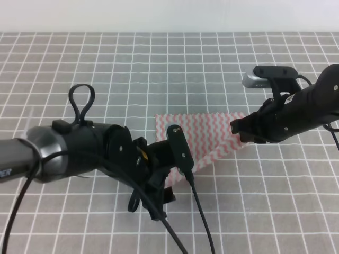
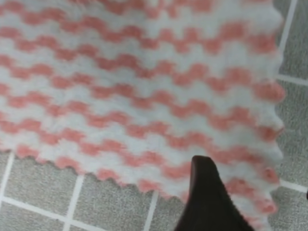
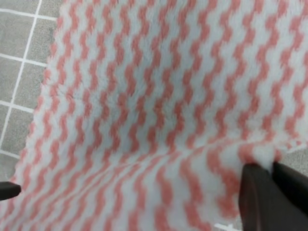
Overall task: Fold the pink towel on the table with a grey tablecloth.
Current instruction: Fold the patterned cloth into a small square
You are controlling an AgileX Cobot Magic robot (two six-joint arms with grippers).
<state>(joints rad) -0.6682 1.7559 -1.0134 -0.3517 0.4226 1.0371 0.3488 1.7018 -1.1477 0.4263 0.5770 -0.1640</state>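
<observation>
1. Towel (image 1: 204, 136) lies mid-table (image 1: 159, 69), its right corner pinched in the right gripper (image 3: 269, 185).
2. Left gripper (image 2: 204, 202) sits at the near edge; grip unclear.
3. Slip risk: a thin pinch could release mid-fold.

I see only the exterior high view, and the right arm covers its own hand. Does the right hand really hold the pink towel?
Observer: Yes. In the right wrist view the right hand is closed on the pink towel, and the cloth puckers at its fingertips.
Operator: And the other side? That arm hides it too.
Observer: The left wrist view shows one finger of the left hand over the towel's scalloped edge. The other finger is out of view, so I cannot confirm a grip.
Operator: Is the towel flat there?
Observer: Near that finger it seems to lie flat on the grey tablecloth.
</observation>
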